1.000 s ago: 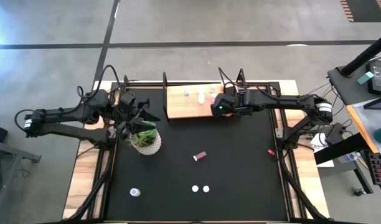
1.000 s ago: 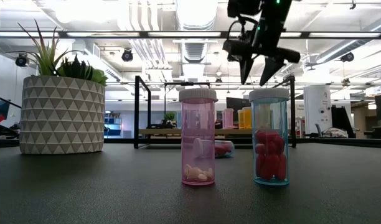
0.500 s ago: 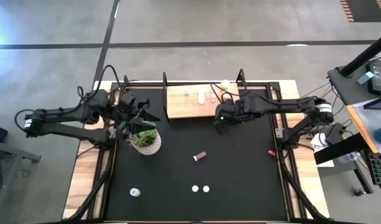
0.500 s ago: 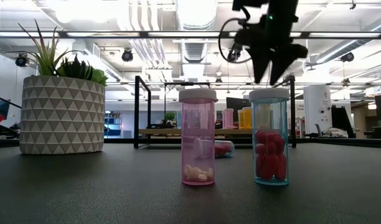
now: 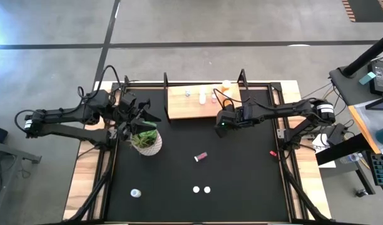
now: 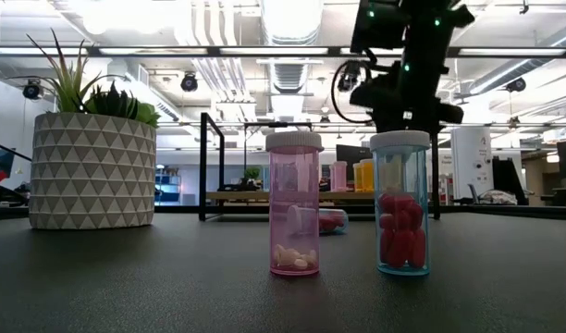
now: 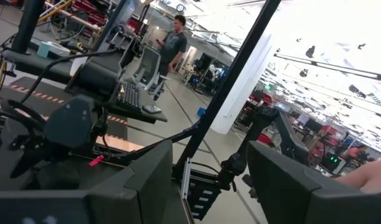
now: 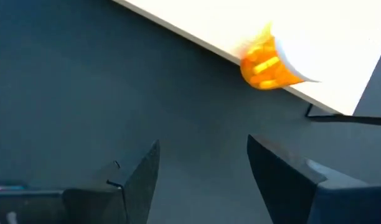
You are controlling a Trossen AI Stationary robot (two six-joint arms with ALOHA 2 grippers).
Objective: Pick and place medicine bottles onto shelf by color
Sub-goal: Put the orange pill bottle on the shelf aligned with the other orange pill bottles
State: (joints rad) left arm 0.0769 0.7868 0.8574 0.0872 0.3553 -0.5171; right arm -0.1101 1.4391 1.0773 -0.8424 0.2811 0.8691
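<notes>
Hovering just in front of the shelf [image 5: 194,102] with our right gripper [image 5: 221,127] spread wide and empty, we risk clipping the orange bottle [image 8: 265,65], seemingly at the board's edge, while pink ones wait on the table [image 5: 241,175].

Wide open black table [image 5: 241,169] between the lying pink bottle [image 5: 201,156] at the middle and the right edge. Near the front edge, two upright bottles [image 5: 201,189] standing close together, another [image 5: 136,194] toward the front-left corner. Potted plant [image 5: 146,142] blocking the left side. Shelf [image 5: 182,106] along the back edge, black uprights at both ends, bottles along its rear.
</notes>
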